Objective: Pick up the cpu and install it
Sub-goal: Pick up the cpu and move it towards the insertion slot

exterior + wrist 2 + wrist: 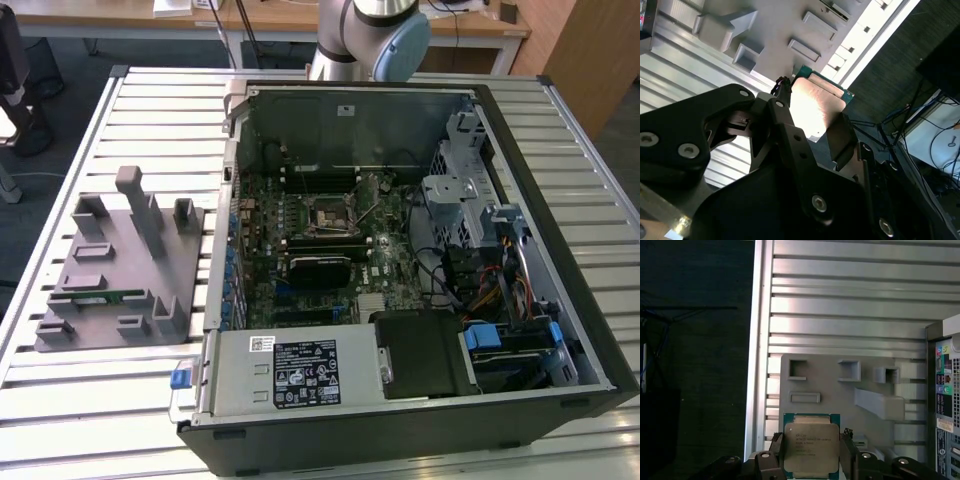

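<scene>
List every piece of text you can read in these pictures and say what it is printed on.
No text is legible enough to quote.
cpu: several lines of dark print on its metal top, too small to read.
Large label on the power supply: dense print and symbols, too small to read.
Small sticker beside it: blurred.
White sticker on the case's rear panel: blurred.
</scene>
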You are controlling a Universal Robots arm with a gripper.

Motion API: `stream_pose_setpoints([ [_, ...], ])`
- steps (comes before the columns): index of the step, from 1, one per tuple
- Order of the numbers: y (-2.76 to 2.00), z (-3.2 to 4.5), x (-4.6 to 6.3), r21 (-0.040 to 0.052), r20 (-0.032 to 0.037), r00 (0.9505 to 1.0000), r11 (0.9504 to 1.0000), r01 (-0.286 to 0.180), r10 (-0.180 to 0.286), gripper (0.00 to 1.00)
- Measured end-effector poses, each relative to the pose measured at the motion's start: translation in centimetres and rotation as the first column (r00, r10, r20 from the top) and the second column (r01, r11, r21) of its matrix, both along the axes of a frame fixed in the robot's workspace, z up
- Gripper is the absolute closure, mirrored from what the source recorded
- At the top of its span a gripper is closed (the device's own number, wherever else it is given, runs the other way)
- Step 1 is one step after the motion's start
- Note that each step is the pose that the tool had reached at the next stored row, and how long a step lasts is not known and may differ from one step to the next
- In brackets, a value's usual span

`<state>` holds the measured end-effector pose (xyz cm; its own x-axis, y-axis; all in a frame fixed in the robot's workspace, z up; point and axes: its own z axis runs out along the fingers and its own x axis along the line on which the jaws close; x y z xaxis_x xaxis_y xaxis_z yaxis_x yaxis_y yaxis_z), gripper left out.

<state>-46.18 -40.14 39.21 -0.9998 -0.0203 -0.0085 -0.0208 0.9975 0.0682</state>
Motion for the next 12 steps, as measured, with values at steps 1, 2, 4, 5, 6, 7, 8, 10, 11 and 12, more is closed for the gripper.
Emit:
stream_pose_setpoints([
  [1, 0.01, 0.14, 0.00, 0.0000, 0.0000, 1.0000, 1.0000, 0.000, 0.000, 0.47],
  [2, 0.01, 0.28, 0.00, 0.0000, 0.0000, 1.0000, 1.0000, 0.000, 0.000, 0.47],
  [4, 0.03, 0.47, 0.00, 0.0000, 0.0001, 1.0000, 1.0000, 0.000, 0.000, 0.47],
  [5, 0.04, 0.47, 0.00, 0.0001, 0.0002, 1.0000, 1.0000, 0.001, -0.001, 0.47],
  [6, 0.04, 0.47, 0.00, 0.0001, 0.0002, 1.0000, 1.0000, 0.001, -0.001, 0.47],
  [7, 0.04, 0.47, 0.00, 0.0001, 0.0002, 1.0000, 1.0000, 0.001, -0.001, 0.47],
  [8, 0.04, 0.48, 0.00, 0.0000, 0.0000, 1.0000, 1.0000, 0.001, -0.001, 0.47],
  [10, 0.04, 0.49, -0.01, -0.0001, -0.0001, 1.0000, 1.0000, 0.000, 0.000, 0.47],
  [11, 0.05, 0.49, 0.01, 0.0000, -0.0002, 1.0000, 1.0000, 0.001, -0.001, 0.47],
  [12, 0.05, 0.50, 0.07, -0.0001, -0.0003, 1.0000, 1.0000, 0.001, -0.001, 0.47],
])
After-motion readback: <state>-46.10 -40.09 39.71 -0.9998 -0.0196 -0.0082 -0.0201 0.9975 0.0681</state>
